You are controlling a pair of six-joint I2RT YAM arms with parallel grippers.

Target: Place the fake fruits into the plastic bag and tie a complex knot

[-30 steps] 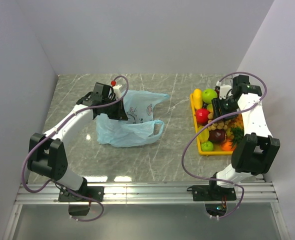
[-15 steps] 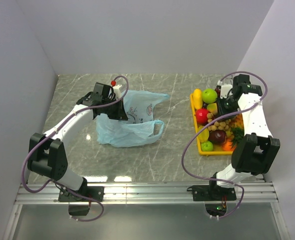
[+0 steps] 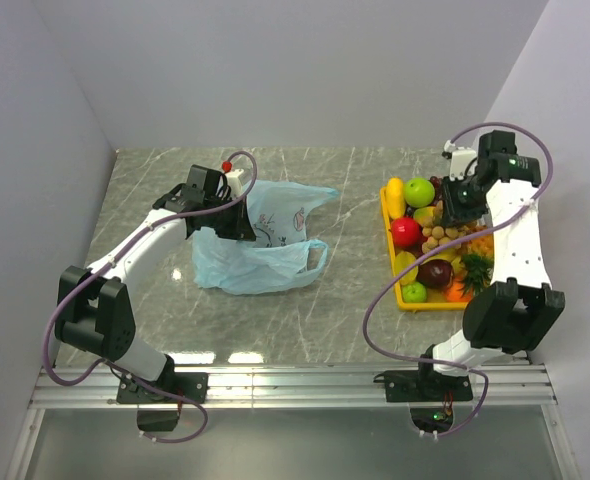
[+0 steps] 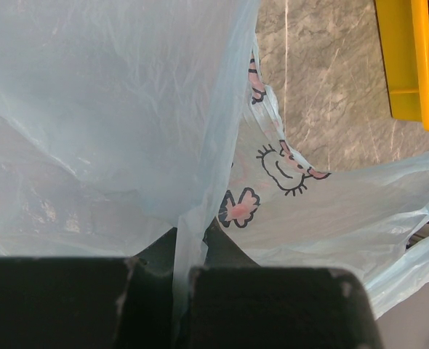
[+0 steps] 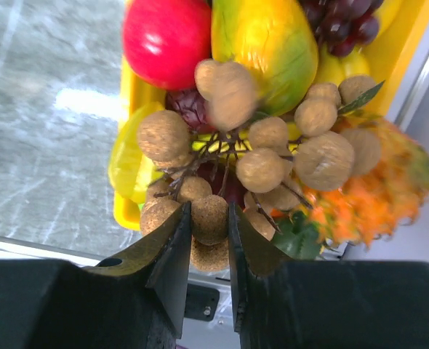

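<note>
Listing by size, we record:

Table (image 3: 355, 300): grey marble top that carries everything below.

Bag (image 3: 265, 255): lies on the left half of the table, well apart from the tray. In the top view its long axis runs left to right. The closed bottom is toward the left, and the two handle loops and the mouth point right, at the tray. The handles are loose and untied. We judge it is laid this way so items can travel straight across into the mouth. We see nothing inside it.

Tray (image 3: 391, 262): yellow, on the right side, with its long axis running away from the arms. It is heaped with fruit (image 3: 418, 190), so we take loading as barely begun.

Left gripper (image 4: 182, 270): pinched narrow on a fold of bag film at the bag's upper left edge, holding that edge raised. We judge this props the mouth open.

Right gripper (image 5: 209, 218): above the tray, clamped on one brown ball at the near end of the bunch.

Bunch (image 5: 273, 156): brown balls on dark twigs, spreading away from the fingers over a red apple (image 5: 167, 40) and a mango (image 5: 262, 43). We suppose a ball was taken because the twigs are too thin to pinch. We cannot tell whether the bunch hangs clear of the heap.
</note>
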